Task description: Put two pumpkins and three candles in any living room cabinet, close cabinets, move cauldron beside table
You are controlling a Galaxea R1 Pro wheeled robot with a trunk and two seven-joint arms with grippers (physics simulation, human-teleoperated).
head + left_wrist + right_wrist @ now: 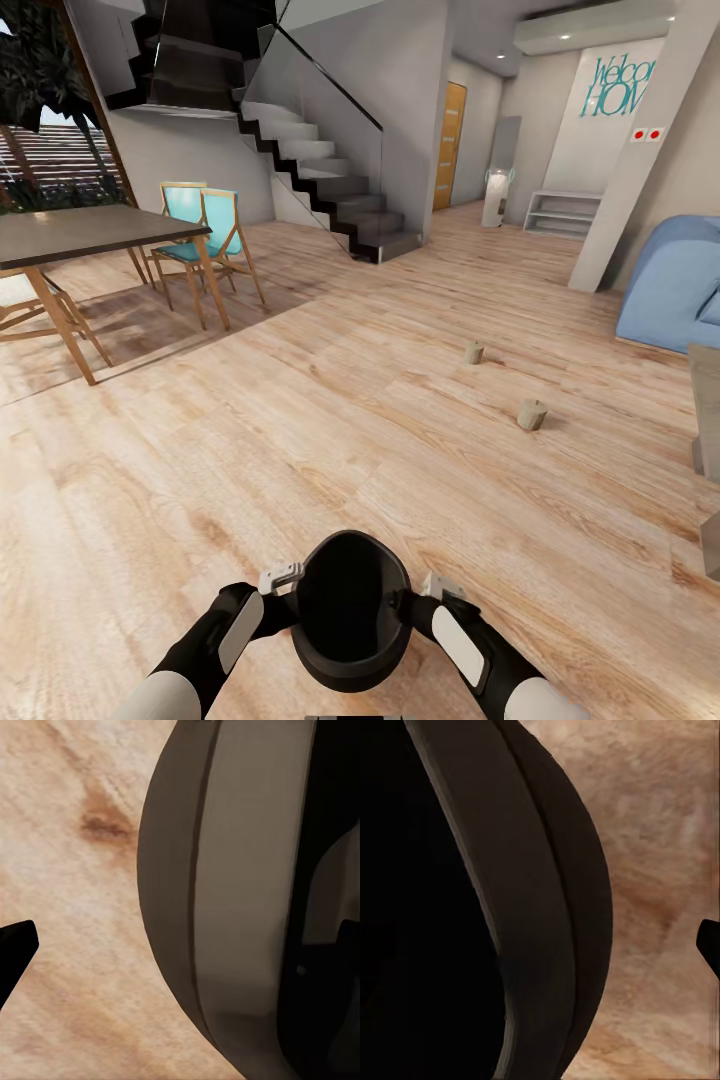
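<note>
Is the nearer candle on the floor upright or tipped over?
Upright: the nearer candle stands straight on the wooden floor, not tipped over.

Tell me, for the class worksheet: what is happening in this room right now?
A two-armed robot holds a black cauldron between its left gripper and right gripper, one on each side of the pot, above a wooden floor. Whether the fingers actually clamp its rim is hard to tell. Two candles stand loose on the floor ahead to the right, apart from each other. A dining table with chairs stands at the left, a blue sofa at the right and a staircase beyond.
</note>
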